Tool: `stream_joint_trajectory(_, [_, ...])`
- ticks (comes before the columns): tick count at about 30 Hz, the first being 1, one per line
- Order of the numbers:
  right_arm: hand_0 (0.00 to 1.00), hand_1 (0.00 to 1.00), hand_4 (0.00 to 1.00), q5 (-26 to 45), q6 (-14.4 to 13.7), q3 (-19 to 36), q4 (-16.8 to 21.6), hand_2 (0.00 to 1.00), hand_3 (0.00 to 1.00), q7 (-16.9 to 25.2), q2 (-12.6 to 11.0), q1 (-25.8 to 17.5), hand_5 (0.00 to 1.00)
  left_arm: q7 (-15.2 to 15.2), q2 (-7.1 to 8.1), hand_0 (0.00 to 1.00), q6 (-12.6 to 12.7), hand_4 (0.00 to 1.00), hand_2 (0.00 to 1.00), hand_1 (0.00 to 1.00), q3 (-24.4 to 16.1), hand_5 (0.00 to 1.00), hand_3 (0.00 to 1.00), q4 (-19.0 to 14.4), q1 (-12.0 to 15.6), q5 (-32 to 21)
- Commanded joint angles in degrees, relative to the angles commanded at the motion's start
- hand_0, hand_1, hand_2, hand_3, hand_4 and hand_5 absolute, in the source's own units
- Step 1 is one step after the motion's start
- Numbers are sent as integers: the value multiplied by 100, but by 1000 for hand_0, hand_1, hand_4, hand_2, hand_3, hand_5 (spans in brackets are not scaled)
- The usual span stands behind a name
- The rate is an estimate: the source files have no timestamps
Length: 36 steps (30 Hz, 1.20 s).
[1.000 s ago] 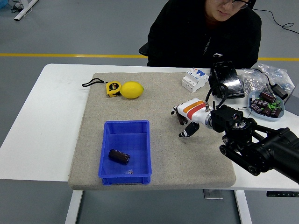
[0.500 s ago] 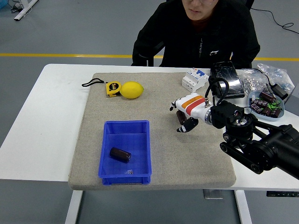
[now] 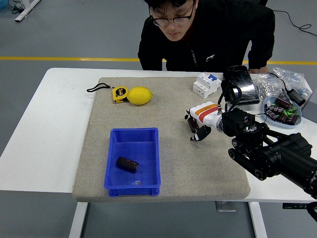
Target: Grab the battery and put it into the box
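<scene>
The battery (image 3: 127,164), a dark cylinder, lies on its side inside the blue box (image 3: 132,184) on the grey mat's near left. My right hand (image 3: 197,129), white with an orange stripe, hovers over the mat to the right of the box, well apart from it. Its dark fingers (image 3: 200,134) hold another battery. The left arm is out of sight.
A lemon (image 3: 140,95) and a yellow tape measure (image 3: 119,93) lie at the mat's far left. A white breaker (image 3: 206,84), a black device (image 3: 240,83), a bowl of batteries (image 3: 282,110) and plastic bags (image 3: 286,79) crowd the far right. A person (image 3: 208,34) leans over the far edge.
The person has leaned forward over the table. My right hand has shifted only slightly above the mat, still holding a battery. The other battery stays in the box.
</scene>
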Motion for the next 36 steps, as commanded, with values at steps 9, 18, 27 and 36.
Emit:
stream_joint_trajectory(9, [528,631,906,-190,33,13,352,750,730,-10,-174,-45,309,-14,18,721,-11,631,673,691,-25,543,585,11,78,9])
stream_joint_trajectory(18, [413,568,900,-186,-22,-66,468,717,707,2,-257,-104,310,-3,30,721,-24,632,673,690,-42,543,585,11,129,41])
stream_joint_trajectory(27, [288,435,803,-118,-132,-119,289,565,567,67,-309,-145,282,-26,14,721,-7,632,673,691,0,544,585,16,120,-36])
stream_joint_trajectory(36, [299,432,805,-226,75,-96,335,555,566,-6,-390,-78,275,-27,22,721,-21,632,673,691,10,544,585,16,129,-23])
